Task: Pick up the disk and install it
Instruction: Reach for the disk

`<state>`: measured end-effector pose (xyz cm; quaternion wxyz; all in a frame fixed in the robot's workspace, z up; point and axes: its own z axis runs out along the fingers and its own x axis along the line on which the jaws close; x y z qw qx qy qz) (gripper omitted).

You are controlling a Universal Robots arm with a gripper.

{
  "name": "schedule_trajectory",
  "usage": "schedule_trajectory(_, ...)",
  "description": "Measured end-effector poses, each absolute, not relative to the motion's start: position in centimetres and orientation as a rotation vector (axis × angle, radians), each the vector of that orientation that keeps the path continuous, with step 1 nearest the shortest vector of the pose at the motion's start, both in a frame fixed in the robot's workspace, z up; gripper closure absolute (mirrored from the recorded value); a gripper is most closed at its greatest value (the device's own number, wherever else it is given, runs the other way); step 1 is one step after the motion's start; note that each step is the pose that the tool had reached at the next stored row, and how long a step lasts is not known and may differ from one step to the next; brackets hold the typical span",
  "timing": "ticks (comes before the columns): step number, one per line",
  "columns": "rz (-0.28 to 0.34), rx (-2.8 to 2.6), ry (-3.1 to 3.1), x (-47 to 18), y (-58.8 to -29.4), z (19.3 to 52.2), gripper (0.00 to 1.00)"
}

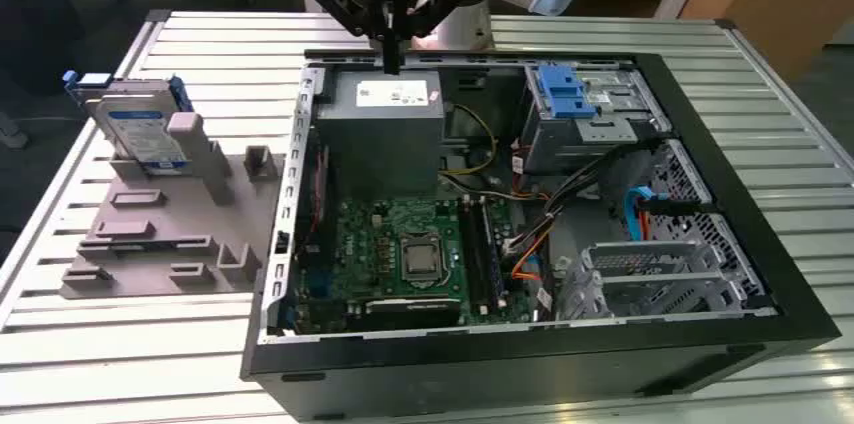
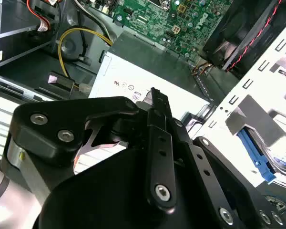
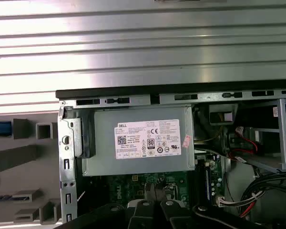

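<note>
The disk (image 1: 140, 129), a silver drive with a blue-and-white label in a blue bracket, stands on edge in a grey holder (image 1: 160, 224) on the exterior view's left, outside the computer case. My gripper (image 1: 391, 56) hangs over the case's back edge, just above the grey power supply box (image 1: 387, 119), far from the disk. Its black fingers (image 2: 155, 102) are shut together with nothing between them. In the first wrist view the fingertips (image 3: 152, 210) point down over the power supply (image 3: 143, 143) and its white sticker.
The open black computer case (image 1: 747, 244) lies on a slatted metal table (image 1: 200, 44). Inside are the green motherboard (image 1: 400, 254), bundled cables (image 1: 534, 244) and a silver drive cage with a blue latch (image 1: 574, 94). Another silver cage (image 1: 654, 279) sits at the front right.
</note>
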<state>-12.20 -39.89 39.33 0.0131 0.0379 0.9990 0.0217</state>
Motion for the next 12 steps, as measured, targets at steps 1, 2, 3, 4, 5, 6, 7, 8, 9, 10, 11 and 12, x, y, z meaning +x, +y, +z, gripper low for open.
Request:
schedule_trajectory(1,0.068,0.118,3.112,-12.20,-39.89,39.33,0.89)
schedule_trajectory(2,0.067,0.118,3.113,-12.23,-39.89,39.33,0.89)
schedule_trajectory(3,0.068,0.118,3.112,-12.27,-39.89,39.33,0.89)
schedule_trajectory(4,0.068,0.118,3.112,-12.28,-39.89,39.33,0.89)
schedule_trajectory(5,0.068,0.118,3.112,-12.30,-39.89,39.33,0.89)
schedule_trajectory(6,0.068,0.118,3.112,-12.32,-39.89,39.32,0.89)
schedule_trajectory(7,0.068,0.118,3.112,-12.37,-39.90,39.31,0.89)
schedule_trajectory(8,0.068,0.118,3.112,-12.44,-39.90,39.31,0.89)
schedule_trajectory(9,0.068,0.118,3.112,-12.49,-39.89,39.31,0.89)
schedule_trajectory(10,0.068,0.118,3.112,-12.53,-39.89,39.31,0.89)
schedule_trajectory(11,0.068,0.118,3.112,-12.56,-39.89,39.30,0.89)
schedule_trajectory(12,0.068,0.118,3.113,-12.56,-39.89,39.30,0.89)
